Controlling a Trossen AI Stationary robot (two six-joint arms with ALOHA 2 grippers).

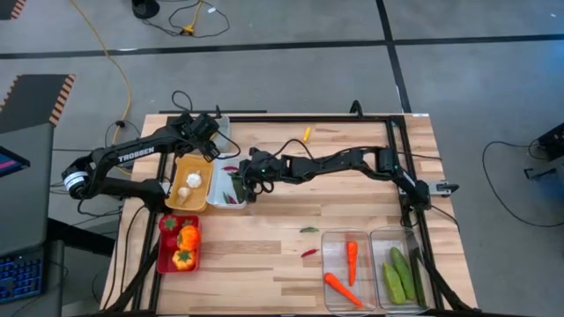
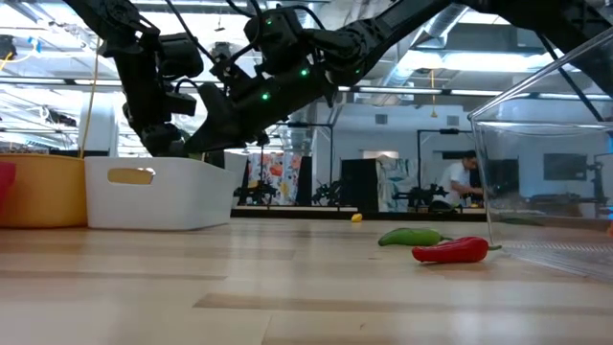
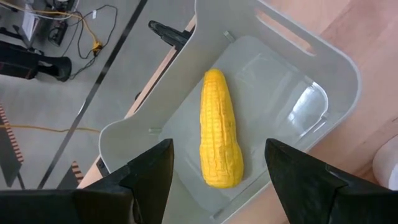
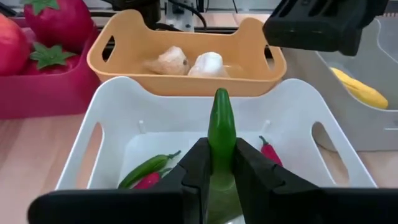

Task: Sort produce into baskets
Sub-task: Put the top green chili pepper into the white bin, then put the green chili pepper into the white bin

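My right gripper (image 4: 217,163) is shut on a green chili (image 4: 221,118) above the white basket (image 4: 112,118), which holds green and red chilies (image 4: 146,168); it shows in the high view (image 1: 241,183). My left gripper (image 3: 217,177) is open over the grey basket (image 3: 292,68), where a yellow corn cob (image 3: 219,127) lies flat on the floor; the fingers stand on either side of it, apart from it. The yellow basket (image 1: 189,204) holds white garlic (image 1: 193,180). A green chili (image 1: 308,230) and a red chili (image 1: 308,253) lie on the table. My right gripper pinches the green chili between its two fingers, on its lower part (image 4: 219,155). The chili's pointed end (image 4: 221,96) sticks out forward past the fingertips. It is lifted clear above the white basket.
The red basket (image 1: 164,255) with tomatoes and peppers stands at the near left. Two clear baskets at the near right hold carrots (image 1: 351,260) and cucumbers (image 1: 398,275). A small yellow piece (image 1: 306,134) lies near the far edge. A black frame (image 1: 401,158) runs along the table's right side.
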